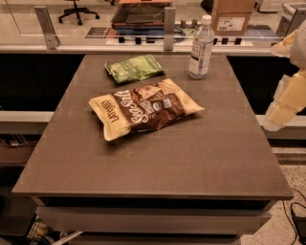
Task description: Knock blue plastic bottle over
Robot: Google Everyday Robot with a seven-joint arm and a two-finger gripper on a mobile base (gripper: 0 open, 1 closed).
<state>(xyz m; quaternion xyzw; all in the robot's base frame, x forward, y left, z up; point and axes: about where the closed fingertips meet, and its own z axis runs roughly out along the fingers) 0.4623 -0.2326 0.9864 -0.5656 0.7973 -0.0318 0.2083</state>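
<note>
The blue plastic bottle (201,48), clear with a white cap and a white label, stands upright near the table's far right corner. My gripper (278,116) shows only as cream-coloured parts of the arm at the right edge of the camera view. It is beyond the table's right side, well apart from the bottle and nearer the camera than it. It touches nothing.
A brown and yellow chip bag (148,109) lies flat mid-table. A small green bag (135,68) lies behind it, left of the bottle. The brown table (158,162) has a rail with metal posts (168,24) along its far edge. A cardboard box (233,14) stands beyond.
</note>
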